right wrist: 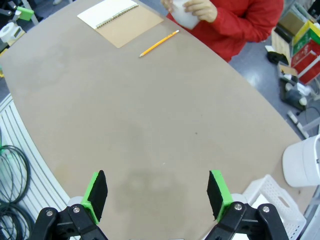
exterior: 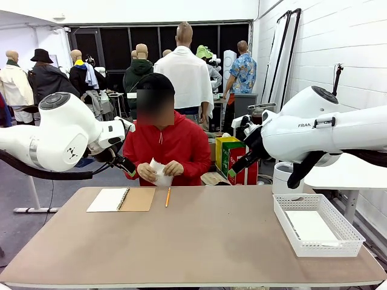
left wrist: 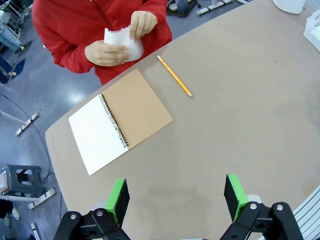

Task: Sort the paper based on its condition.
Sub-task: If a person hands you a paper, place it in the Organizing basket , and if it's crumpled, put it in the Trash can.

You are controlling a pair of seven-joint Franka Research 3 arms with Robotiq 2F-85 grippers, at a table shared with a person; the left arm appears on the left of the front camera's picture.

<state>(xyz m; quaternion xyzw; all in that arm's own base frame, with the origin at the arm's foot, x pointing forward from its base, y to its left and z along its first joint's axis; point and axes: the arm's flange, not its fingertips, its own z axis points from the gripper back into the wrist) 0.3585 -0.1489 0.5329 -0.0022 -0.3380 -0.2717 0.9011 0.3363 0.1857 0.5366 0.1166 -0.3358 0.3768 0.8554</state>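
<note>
At the far side of the table, a person in a red top holds a white sheet of paper (exterior: 160, 172) in both hands; it looks bent or crumpled. The same paper (left wrist: 122, 42) is well ahead of my open left gripper (left wrist: 176, 197), which hovers over bare tabletop. My right gripper (right wrist: 155, 193) is open too and high over the table, with the paper (right wrist: 182, 15) far off at the top. Both grippers hang raised, the left gripper (exterior: 128, 167) beside the person and the right gripper (exterior: 234, 171) on the other side. Another flat sheet (exterior: 309, 226) lies in the white basket (exterior: 344, 228).
An open spiral notebook (exterior: 121, 199) with a brown cover lies at the far left of the table, a yellow pencil (exterior: 167, 197) beside it. The white basket stands at the right edge. A white bin (right wrist: 305, 162) sits on the table beyond it.
</note>
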